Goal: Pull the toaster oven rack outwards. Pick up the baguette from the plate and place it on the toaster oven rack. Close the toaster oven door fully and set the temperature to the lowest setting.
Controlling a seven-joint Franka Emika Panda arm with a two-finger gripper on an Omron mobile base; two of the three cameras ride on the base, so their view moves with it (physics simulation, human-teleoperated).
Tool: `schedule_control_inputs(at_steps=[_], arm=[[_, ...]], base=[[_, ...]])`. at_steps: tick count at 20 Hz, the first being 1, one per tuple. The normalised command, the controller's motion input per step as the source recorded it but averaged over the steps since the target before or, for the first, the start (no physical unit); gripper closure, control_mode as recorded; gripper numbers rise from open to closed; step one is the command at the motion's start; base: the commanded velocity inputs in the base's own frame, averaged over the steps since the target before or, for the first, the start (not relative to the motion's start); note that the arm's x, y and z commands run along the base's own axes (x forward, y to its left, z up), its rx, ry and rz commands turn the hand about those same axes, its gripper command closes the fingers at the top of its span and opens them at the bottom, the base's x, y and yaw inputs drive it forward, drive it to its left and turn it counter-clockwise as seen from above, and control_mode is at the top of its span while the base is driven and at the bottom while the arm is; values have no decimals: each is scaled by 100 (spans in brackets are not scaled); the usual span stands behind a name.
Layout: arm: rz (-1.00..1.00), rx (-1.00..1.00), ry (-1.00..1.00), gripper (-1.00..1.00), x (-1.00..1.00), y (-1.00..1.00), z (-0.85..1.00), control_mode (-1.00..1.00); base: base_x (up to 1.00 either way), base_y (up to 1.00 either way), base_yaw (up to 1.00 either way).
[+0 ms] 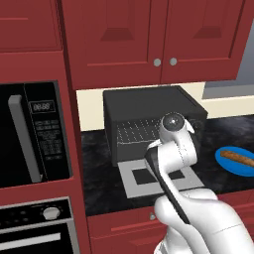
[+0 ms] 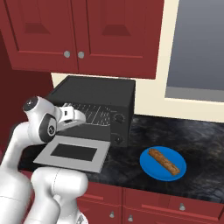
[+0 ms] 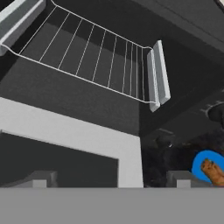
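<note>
The pincer hung released before the rack over the dropped door, the baguette right on its plate.

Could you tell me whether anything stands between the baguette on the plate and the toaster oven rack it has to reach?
Nothing visible does. The toaster oven door lies folded down flat, leaving the cavity open above the toaster oven rack. The baguette rests on the plate to the oven's right, with bare counter between.
</note>
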Motion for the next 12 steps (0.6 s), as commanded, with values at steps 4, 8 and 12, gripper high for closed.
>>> schedule_control_inputs(at_steps=[4,8,12], arm=[[8,-5,0,-100,58,0,-22,-100],[4,-6,0,-100,50,7,-15,-100],[0,-8,0,-100,47,9,-20,-100]], base=[[0,0,0],[0,0,0],[0,0,0]])
